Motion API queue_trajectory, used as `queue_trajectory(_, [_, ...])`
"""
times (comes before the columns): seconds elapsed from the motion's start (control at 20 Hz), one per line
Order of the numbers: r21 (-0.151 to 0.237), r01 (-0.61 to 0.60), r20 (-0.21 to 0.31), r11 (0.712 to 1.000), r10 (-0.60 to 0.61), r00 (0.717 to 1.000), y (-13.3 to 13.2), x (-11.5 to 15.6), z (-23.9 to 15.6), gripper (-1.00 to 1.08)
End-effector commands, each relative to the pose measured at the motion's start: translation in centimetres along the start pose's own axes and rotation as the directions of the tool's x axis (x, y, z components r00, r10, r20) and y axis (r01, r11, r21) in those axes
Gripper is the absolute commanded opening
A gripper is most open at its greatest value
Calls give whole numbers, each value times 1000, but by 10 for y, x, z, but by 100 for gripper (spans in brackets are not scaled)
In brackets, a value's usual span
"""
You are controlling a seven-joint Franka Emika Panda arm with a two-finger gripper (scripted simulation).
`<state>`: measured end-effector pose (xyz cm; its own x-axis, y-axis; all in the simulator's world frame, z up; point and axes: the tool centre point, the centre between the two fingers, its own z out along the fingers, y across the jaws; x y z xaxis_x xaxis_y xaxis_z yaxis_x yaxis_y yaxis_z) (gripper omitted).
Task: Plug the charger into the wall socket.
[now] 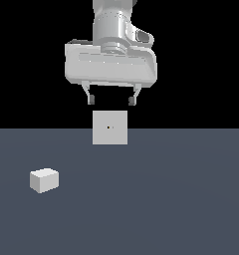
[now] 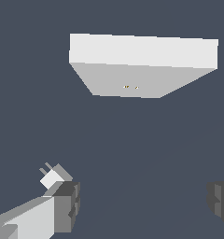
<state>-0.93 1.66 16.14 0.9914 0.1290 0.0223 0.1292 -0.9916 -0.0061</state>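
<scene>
High above the worktop [image 1: 181, 199], the hand [image 1: 111, 100] hangs with its two fingers [image 1: 90, 97] spread wide and nothing between them; it grips no object. In the exterior view it sits directly over the wall socket [image 1: 109, 127], a flat upright light-grey plate with a tiny dark and yellowish dot at its centre, standing at the far edge of the surface. The charger [image 1: 44, 180], a small off-white block, rests on the worktop well apart from both hand and socket, toward the exterior view's left and nearer the camera.

Judged from this layout, the pick-up is not yet begun. The chief hazards are a grasp that closes across the wrong faces, leaving the prongs pointing away from the socket, and a skewed grip that would make the prongs miss the small central holes; a low sideways sweep could also knock the block or the plate.

The wrist view supplies what the exterior view lacks: the charger [image 2: 52, 177] shows two short prongs projecting from one face, and the wall socket [image 2: 142, 63] reveals real thickness. Only the exterior view shows the hand's height and the separation between objects.
</scene>
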Motion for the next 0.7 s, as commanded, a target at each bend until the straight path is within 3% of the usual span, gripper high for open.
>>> queue_trajectory(0.0, [6, 61, -13, 998, -61, 998, -11, -2, 8, 100])
queue_trajectory(0.3, [18, 242, -54, 970, -240, 969, -41, -10, 30, 100])
queue_trajectory(0.65, [23, 443, -104, 896, -439, 893, -75, -25, 56, 100])
